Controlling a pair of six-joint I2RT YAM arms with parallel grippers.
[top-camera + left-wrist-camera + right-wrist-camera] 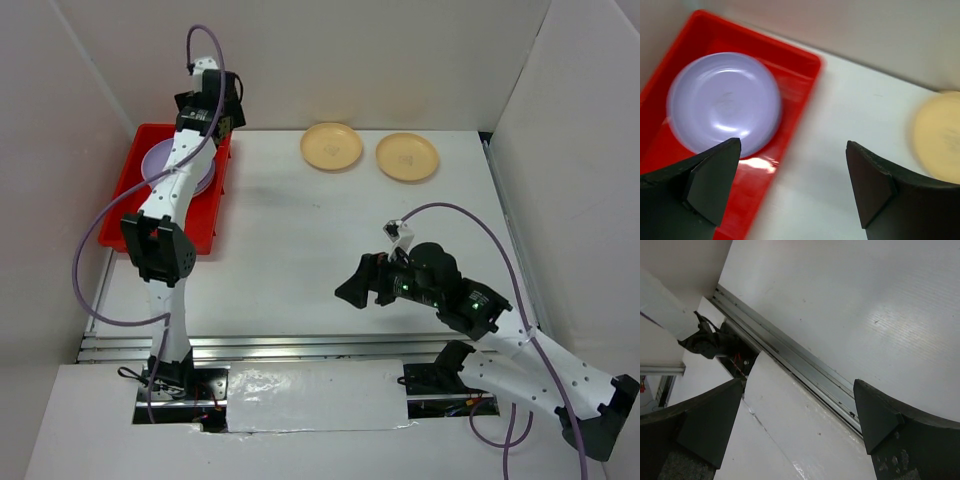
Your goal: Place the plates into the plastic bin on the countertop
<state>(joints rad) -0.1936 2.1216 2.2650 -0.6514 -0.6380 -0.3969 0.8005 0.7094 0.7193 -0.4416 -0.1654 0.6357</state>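
Currently: purple plate (722,102) in bin (812,64), ten o'clock; two cream plates (331,146) (407,157) outstanding, surface (300,230) twelve o'clock; left gripper (792,145), right gripper (797,385) spread wide, empty.

From above, cannot see much of the purple plate (158,160) or the middle of the red bin (135,175), both covered by the left arm (178,170). Cannot tell whether one plate or a stack lies there. In the left wrist view, blurred and cut off by the right edge: a yellow plate (940,137). Near left corner of the bin lost past the frame and behind a finger (710,180) of the left gripper (793,145). Centre emblems too faint to read.
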